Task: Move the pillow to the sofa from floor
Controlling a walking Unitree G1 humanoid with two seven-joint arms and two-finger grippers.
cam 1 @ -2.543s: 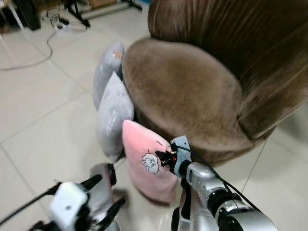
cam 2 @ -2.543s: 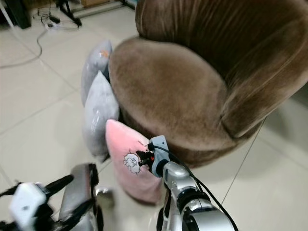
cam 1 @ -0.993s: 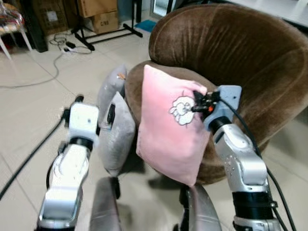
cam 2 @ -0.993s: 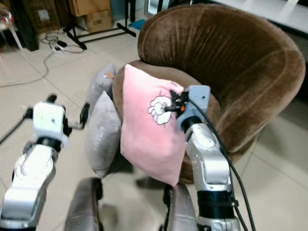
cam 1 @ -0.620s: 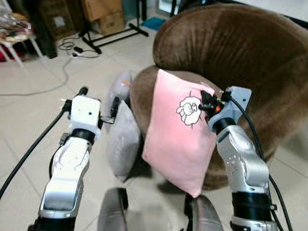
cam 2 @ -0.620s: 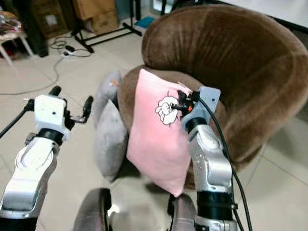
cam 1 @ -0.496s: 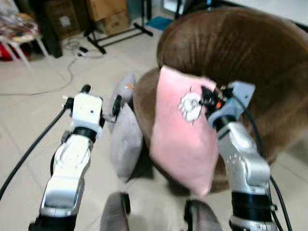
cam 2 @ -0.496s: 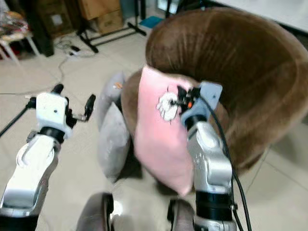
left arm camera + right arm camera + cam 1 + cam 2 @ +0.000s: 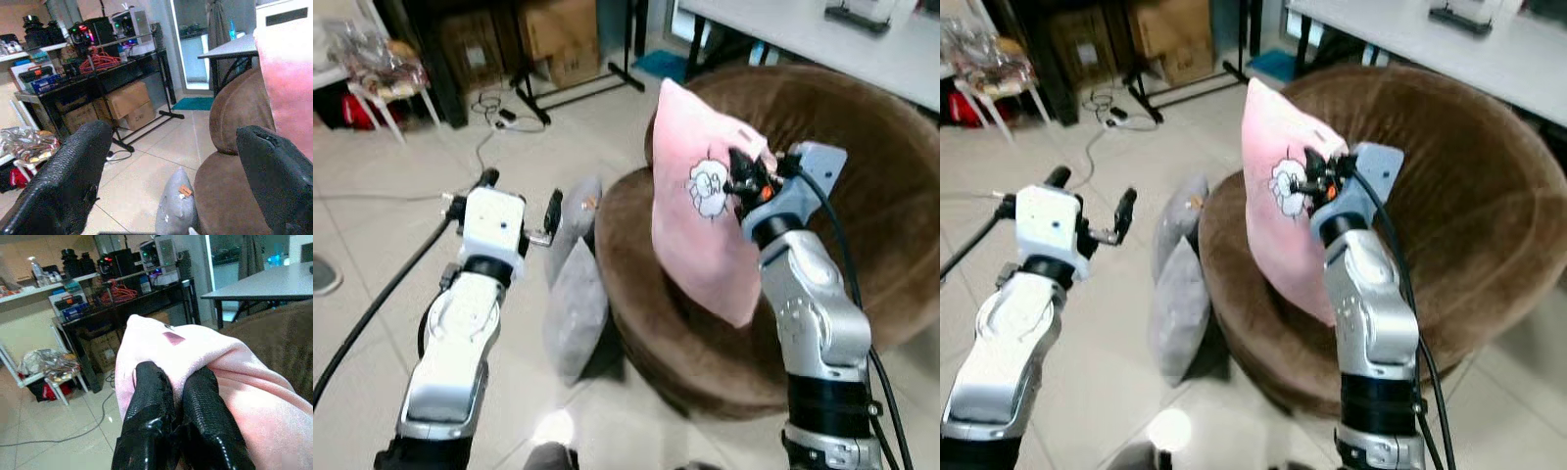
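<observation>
Pink pillow (image 9: 705, 211) with a sheep print hangs in the air above the front part of the brown sofa (image 9: 862, 196) seat, pinched at one corner by the right gripper (image 9: 741, 184); the fingers (image 9: 195, 406) are clamped tight on a bunched fold of fabric. None of it rests on the seat; its lower corner dangles near the cushion.

Risks, as a guess: the grasp is a small pinch on soft cloth, so a quick swing could let the fabric slip out and the pillow drop off the sofa's front edge to the floor. Letting go too early, with the pillow this near the front edge, could tip it forward onto the two grey pillows (image 9: 576, 304) leaning against the sofa's left side.

Right arm is raised, forearm upright, wrist bent toward the sofa back. Left gripper (image 9: 517, 206) is held up well left of the sofa over the floor, fingers (image 9: 68, 176) spread wide, grasping nothing.
</observation>
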